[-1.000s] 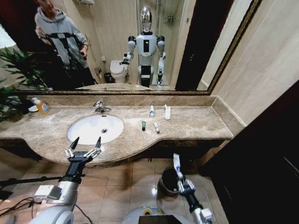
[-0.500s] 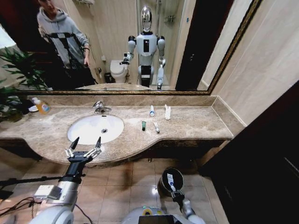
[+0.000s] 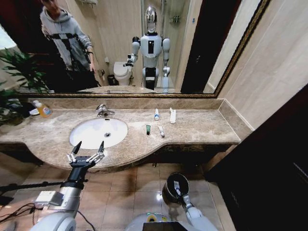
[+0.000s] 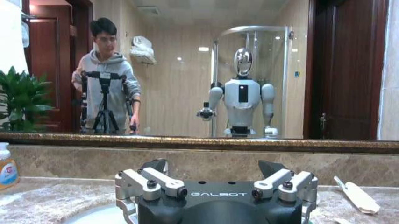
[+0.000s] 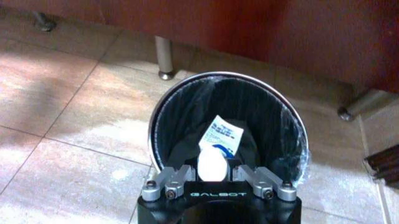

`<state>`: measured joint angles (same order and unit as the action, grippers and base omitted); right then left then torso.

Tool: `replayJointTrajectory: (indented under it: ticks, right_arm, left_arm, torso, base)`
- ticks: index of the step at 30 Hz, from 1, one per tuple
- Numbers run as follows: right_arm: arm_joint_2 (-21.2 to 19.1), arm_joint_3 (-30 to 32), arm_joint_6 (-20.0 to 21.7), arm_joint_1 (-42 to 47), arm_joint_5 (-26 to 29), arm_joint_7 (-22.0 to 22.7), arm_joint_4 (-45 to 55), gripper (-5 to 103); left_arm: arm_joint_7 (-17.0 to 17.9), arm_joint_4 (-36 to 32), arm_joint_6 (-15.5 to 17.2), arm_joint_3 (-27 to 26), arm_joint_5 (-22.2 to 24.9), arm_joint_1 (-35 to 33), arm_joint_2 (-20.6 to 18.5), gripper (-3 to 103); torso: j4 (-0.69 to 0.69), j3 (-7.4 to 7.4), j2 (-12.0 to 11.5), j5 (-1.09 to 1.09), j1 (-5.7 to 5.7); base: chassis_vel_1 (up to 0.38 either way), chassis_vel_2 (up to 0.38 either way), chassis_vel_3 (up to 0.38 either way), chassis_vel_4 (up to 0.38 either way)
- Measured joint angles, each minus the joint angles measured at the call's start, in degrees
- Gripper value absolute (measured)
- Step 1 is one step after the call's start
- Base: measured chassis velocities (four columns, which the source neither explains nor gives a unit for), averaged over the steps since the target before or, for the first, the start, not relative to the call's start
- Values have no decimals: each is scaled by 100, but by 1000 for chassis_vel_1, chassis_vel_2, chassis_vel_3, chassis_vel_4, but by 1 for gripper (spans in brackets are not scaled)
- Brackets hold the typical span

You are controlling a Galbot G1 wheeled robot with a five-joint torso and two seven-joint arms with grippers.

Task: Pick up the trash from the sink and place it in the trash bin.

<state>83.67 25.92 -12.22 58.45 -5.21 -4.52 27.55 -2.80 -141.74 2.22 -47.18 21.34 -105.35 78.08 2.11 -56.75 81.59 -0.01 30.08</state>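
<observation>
A packet held over the bin

A white packet (image 5: 216, 147) with blue print is clamped in the right gripper (image 5: 212, 173) above the black-lined, metal-rimmed bin (image 3: 168, 191) on the floor. The left gripper (image 3: 86, 150) is held spread before the sink (image 3: 91, 126). Four small items (image 3: 160, 122) lie farther right on the counter (image 3: 202, 126).

Right pincer (image 5: 214, 175) has lowered its white packet (image 5: 220, 136) — into the trash bin (image 5: 163, 114).

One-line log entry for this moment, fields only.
right gripper: shut on white packet, over trash bin | left gripper: open, at sink edge | counter: four items left
</observation>
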Motion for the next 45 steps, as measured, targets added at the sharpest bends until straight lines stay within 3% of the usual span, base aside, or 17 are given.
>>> replayJointTrajectory:
  ticks: [11,13,18,19,22,25,28,31,42,45]
  right_arm:
    - [-40,24,82,-128,101,-20,-125,22]
    - [-51,26,94,-119,112,-17,-108,32]
    - [-50,34,115,-105,115,-9,-85,43]
    - [-46,35,121,-93,115,-3,-70,54]
    - [-42,35,122,-79,113,7,-56,59]
    - [-45,37,113,-25,95,36,-8,76]
    - [-52,37,106,-4,88,38,13,81]
    - [-59,48,86,45,81,66,71,96]
    - [-97,119,-11,243,-38,130,293,100]
    - [-145,163,-57,520,153,231,841,100]
  left_arm:
    - [0,0,0,0,0,0,0,100]
    - [0,0,0,0,0,0,0,100]
    - [0,0,0,0,0,0,0,100]
    - [0,0,0,0,0,0,0,100]
    - [0,0,0,0,0,0,0,100]
    - [0,0,0,0,0,0,0,100]
    - [0,0,0,0,0,0,0,100]
    - [0,0,0,0,0,0,0,100]
    - [0,0,0,0,0,1,0,100]
    - [0,0,0,0,0,0,0,100]
  torso:
    - [0,0,0,1,0]
    - [0,0,0,1,0]
    - [0,0,0,1,0]
    - [0,0,0,1,0]
    - [0,0,0,1,0]
    - [0,0,0,1,0]
    - [0,0,0,1,0]
    - [0,0,1,1,0]
    - [0,0,1,1,0]
    - [1,0,1,3,0]
  base:
    - [0,0,0,0]
    - [0,0,0,0]
    - [0,0,0,0]
    - [0,0,0,0]
    - [0,0,0,0]
    - [0,0,0,0]
    - [0,0,0,0]
    - [0,0,0,0]
    - [0,0,0,0]
    - [0,0,0,0]
